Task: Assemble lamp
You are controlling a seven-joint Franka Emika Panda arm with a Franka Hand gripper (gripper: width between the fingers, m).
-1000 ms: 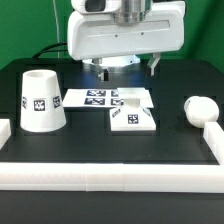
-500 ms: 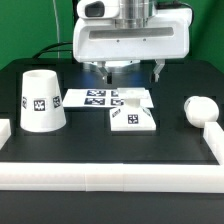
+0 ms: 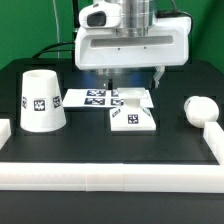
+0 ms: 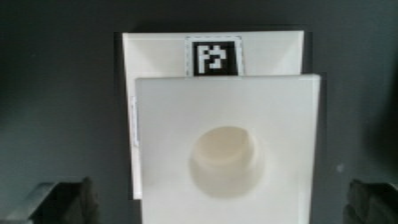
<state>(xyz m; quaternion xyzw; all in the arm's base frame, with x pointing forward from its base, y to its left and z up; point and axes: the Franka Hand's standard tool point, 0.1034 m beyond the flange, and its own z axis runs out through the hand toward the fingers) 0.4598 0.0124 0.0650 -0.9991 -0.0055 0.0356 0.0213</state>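
The flat square lamp base (image 3: 132,118) lies on the black table in the middle, with a tag on its front edge. In the wrist view the base (image 4: 228,120) fills the centre and shows its round socket hole. My gripper (image 3: 131,78) hangs above and just behind the base, open and empty. Its dark fingers (image 4: 57,200) show on either side of the base, apart from it. The tapered shade (image 3: 42,100) stands at the exterior view's left. The rounded bulb (image 3: 200,108) lies at the exterior view's right.
The marker board (image 3: 100,97) lies flat behind the base. White border rails run along the front (image 3: 110,176) and the right side (image 3: 214,140) of the table.
The gripper has come down toward the base, and its fingers now show lower in the exterior view. The lamp parts have not moved.
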